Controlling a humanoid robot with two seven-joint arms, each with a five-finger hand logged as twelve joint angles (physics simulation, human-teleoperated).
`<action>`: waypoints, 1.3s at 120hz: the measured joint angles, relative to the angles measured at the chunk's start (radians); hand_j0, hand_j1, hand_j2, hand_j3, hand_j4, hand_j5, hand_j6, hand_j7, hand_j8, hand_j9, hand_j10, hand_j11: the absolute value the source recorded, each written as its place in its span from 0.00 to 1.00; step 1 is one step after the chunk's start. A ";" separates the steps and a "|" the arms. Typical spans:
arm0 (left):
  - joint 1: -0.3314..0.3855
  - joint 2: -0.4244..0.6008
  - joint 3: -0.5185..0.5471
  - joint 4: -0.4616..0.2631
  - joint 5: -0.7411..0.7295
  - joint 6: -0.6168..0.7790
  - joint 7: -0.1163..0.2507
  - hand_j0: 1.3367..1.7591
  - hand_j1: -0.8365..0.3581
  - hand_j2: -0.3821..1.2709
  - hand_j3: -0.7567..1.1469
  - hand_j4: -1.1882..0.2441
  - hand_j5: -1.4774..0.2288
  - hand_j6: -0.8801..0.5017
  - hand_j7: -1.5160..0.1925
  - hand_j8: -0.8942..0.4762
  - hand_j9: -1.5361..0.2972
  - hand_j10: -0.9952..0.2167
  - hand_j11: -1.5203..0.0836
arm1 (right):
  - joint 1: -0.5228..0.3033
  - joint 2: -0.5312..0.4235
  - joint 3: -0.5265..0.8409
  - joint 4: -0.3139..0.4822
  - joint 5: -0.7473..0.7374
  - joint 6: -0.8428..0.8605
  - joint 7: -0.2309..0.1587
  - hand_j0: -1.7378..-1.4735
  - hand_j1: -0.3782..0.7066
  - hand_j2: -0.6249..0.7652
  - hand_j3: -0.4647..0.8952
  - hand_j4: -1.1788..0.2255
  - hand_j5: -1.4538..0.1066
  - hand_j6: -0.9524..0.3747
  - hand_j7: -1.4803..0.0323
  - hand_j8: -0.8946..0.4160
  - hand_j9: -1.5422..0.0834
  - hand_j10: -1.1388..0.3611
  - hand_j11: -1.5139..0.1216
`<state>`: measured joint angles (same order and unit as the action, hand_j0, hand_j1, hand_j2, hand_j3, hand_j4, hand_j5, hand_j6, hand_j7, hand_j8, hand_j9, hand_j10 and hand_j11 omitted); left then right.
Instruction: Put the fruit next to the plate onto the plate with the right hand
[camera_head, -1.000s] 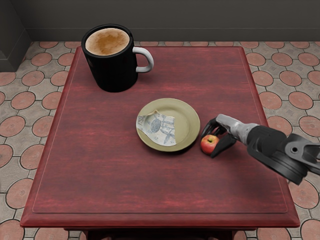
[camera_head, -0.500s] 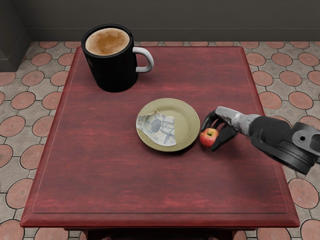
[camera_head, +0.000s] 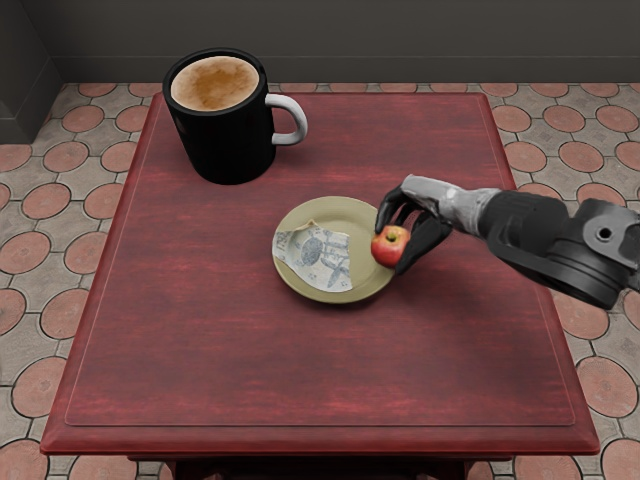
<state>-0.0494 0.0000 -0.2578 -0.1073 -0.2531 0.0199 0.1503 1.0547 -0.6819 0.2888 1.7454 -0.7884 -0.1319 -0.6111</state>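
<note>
Moved up and left since a second ago: right hand (camera_head: 408, 232), dark fingers (camera_head: 388, 207) curled around the small red apple (camera_head: 389, 245), has carried it off the dark red wooden table (camera_head: 200, 340). Apple now sits over the right rim of the round olive-green plate (camera_head: 340, 220), beside the crumpled printed paper (camera_head: 318, 257). Looks not yet released; next is lower and let go.

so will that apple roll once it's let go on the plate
Probably a little: the apple is round and held near the plate's right rim, so it could roll off. The dished plate may catch it. It looks small and rigid in the right robot hand, so likely light and firm.
</note>
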 joint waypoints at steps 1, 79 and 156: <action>0.000 0.000 0.000 0.000 0.000 0.000 0.000 0.76 0.99 0.23 0.40 0.83 0.87 0.64 0.89 0.65 0.84 0.82 0.95 | 0.003 0.002 0.000 0.000 0.003 0.000 0.000 0.32 0.58 0.71 0.34 0.29 0.25 0.39 0.29 0.39 0.30 0.27 0.28; 0.000 0.000 0.000 0.000 0.000 0.000 0.000 0.76 0.99 0.23 0.40 0.83 0.87 0.64 0.89 0.65 0.84 0.82 0.95 | 0.169 0.230 -0.057 -0.183 0.047 0.021 0.000 0.31 0.59 0.87 0.34 0.24 0.18 0.36 0.23 0.36 0.23 0.19 0.21; 0.000 0.000 0.000 0.000 0.000 0.000 0.000 0.76 0.99 0.23 0.40 0.83 0.87 0.64 0.89 0.65 0.84 0.82 0.95 | 0.177 0.354 -0.088 -0.323 0.037 0.029 0.000 0.30 0.29 0.61 0.34 0.58 0.61 0.55 0.65 0.53 0.64 0.51 0.62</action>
<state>-0.0491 0.0000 -0.2579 -0.1072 -0.2531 0.0199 0.1503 1.2320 -0.3275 0.2008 1.4220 -0.7509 -0.1028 -0.6109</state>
